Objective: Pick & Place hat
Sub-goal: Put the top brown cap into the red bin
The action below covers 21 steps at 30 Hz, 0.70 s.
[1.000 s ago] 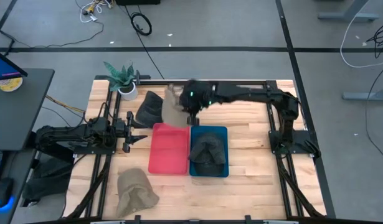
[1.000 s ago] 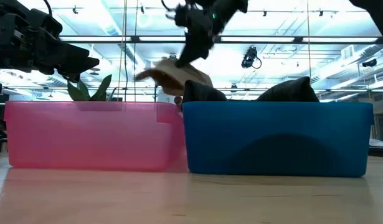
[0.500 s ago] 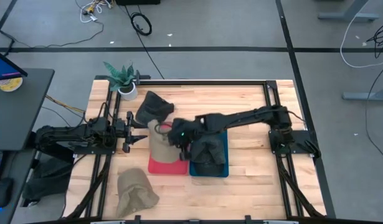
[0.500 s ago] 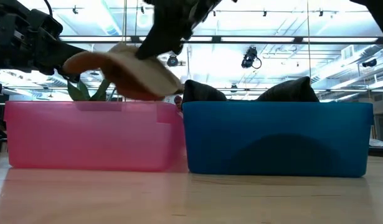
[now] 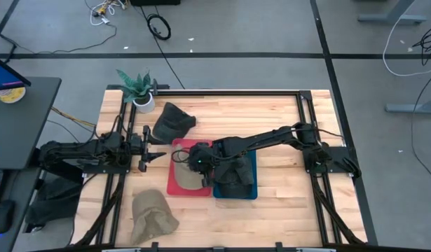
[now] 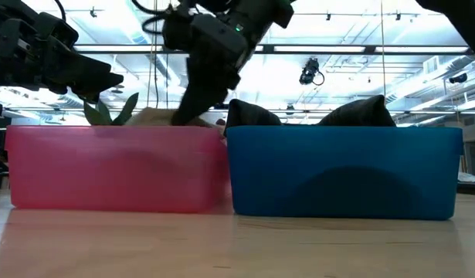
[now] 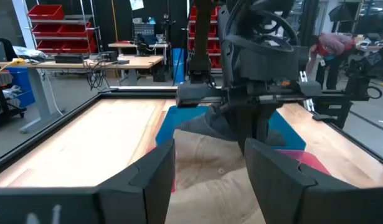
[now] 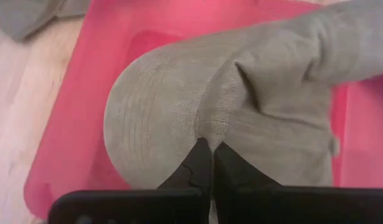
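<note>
The tan hat [image 8: 172, 118] sits inside the pink bin [image 5: 174, 187], with its top just above the rim in the low view [image 6: 154, 117]. My right gripper [image 8: 208, 148] reaches into the bin from above [image 5: 200, 159] and is shut on the hat. My left gripper [image 7: 210, 163] waits open at the table's left side [image 5: 151, 138], touching nothing. A dark hat [image 5: 233, 171] fills the blue bin [image 5: 236, 195] next to the pink one. My right gripper pinches the tan hat between its two fingertips at a fold where brim and crown meet [image 8: 207, 132]. It comes from above, slanting down into the bin. The hat spreads below the fingers inside the pink bin [image 8: 85, 87], brim to one side and crown to the other.
A second dark hat [image 5: 173, 120] lies on the table beyond the pink bin. Another tan hat [image 5: 152, 213] lies near the table's near left corner. A potted plant [image 5: 137, 89] stands at the far left corner. Bare wood shows right of the blue bin.
My right gripper has carried the tan hat from above the table's far side toward the near edge and to the left, then down into the pink bin. The hat hung clear above the bins before; now it is down inside the pink bin. The gripper stays shut on it.
</note>
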Motion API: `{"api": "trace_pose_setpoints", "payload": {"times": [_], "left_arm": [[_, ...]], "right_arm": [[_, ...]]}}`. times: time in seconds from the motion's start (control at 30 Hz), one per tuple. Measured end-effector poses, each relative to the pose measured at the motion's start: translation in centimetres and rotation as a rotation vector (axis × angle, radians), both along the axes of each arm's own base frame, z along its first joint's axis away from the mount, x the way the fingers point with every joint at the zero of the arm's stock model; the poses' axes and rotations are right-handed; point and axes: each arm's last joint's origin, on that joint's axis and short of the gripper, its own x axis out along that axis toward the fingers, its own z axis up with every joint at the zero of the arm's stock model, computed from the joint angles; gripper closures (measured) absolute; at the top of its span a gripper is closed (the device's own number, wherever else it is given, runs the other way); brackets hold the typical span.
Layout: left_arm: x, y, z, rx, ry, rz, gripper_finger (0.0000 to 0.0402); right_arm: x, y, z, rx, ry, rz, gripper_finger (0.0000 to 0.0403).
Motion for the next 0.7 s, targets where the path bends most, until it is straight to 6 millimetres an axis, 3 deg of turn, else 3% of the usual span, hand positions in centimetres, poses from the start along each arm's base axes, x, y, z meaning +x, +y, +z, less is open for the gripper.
{"api": "trace_pose_setpoints", "payload": {"times": [0.37,0.7], "left_arm": [[0.0,0.0,0.0,0.000,-0.002,0.000,0.0204],[0.0,0.0,0.0,0.000,-0.002,0.000,0.0204]], "right_arm": [[1.0,-0.8,-1.6,0.025,-0.013,-0.017,0.0400],[0.9,-1.0,-1.8,0.046,0.013,-0.046,0.0338]]}}
